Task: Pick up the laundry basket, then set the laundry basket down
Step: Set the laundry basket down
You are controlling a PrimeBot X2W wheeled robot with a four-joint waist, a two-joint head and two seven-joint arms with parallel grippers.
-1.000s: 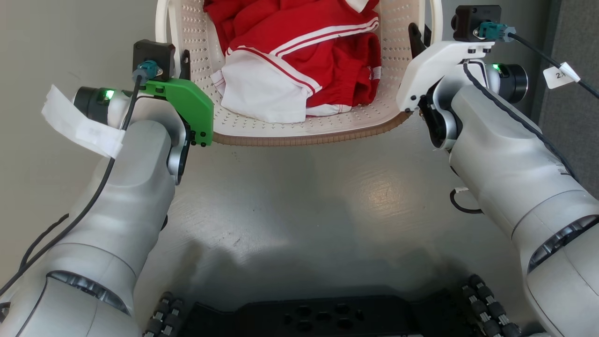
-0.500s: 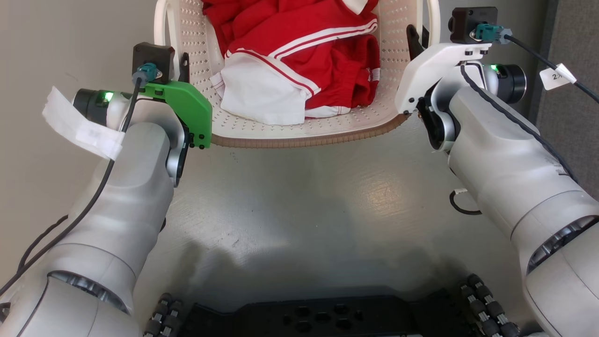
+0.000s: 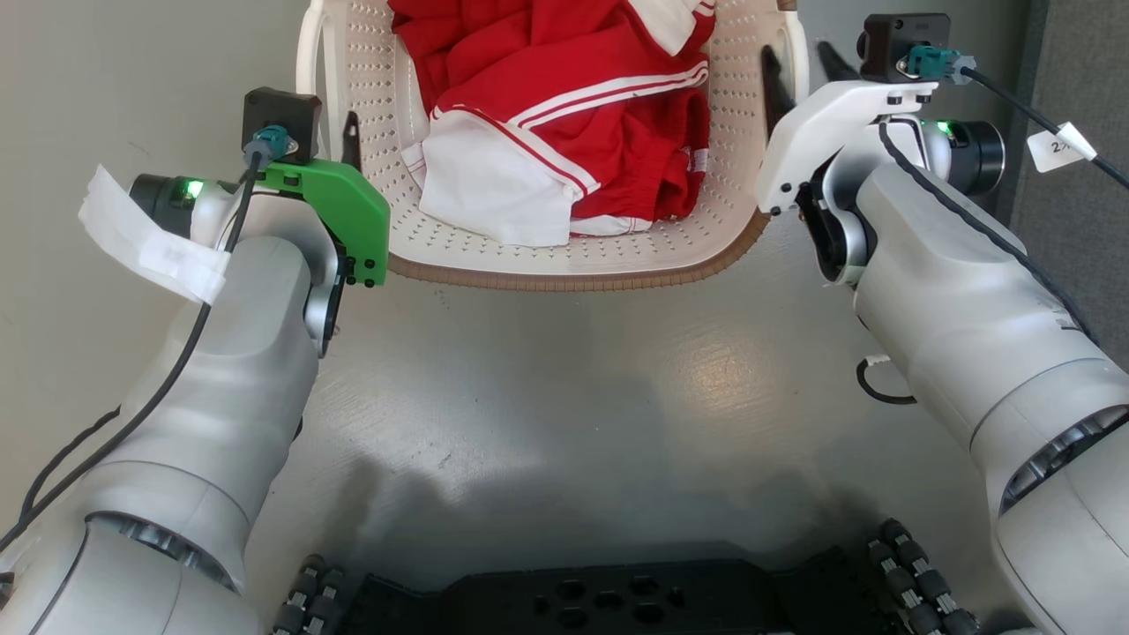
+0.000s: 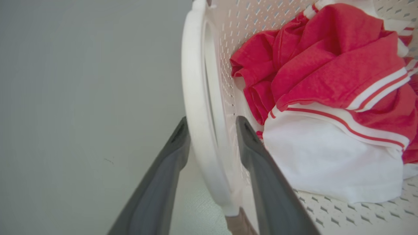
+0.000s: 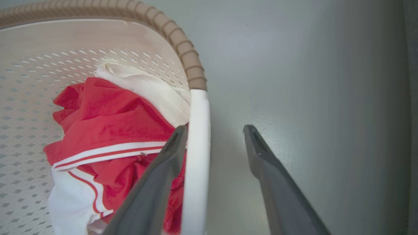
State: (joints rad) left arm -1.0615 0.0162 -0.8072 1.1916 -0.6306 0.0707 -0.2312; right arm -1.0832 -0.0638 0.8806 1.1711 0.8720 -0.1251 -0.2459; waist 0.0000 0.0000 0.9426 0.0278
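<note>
- Basket (image 3: 564, 256) of cream-white perforated plastic, brown-rimmed, red and white clothes (image 3: 582, 106) inside, at 12 o'clock.
- Left claw (image 4: 211, 121) straddles white left handle (image 4: 195, 98); grip unclear.
- Right claw (image 5: 215, 129) wide, one finger (image 5: 169, 150) touching right handle (image 5: 197, 137).

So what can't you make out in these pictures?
Far end of the laundry basket: head view, cut off by the top edge.
The left fingers: head view, mostly behind the green wrist cover.
The basket's underside: head view, hidden beneath its floor and the clothes.
</note>
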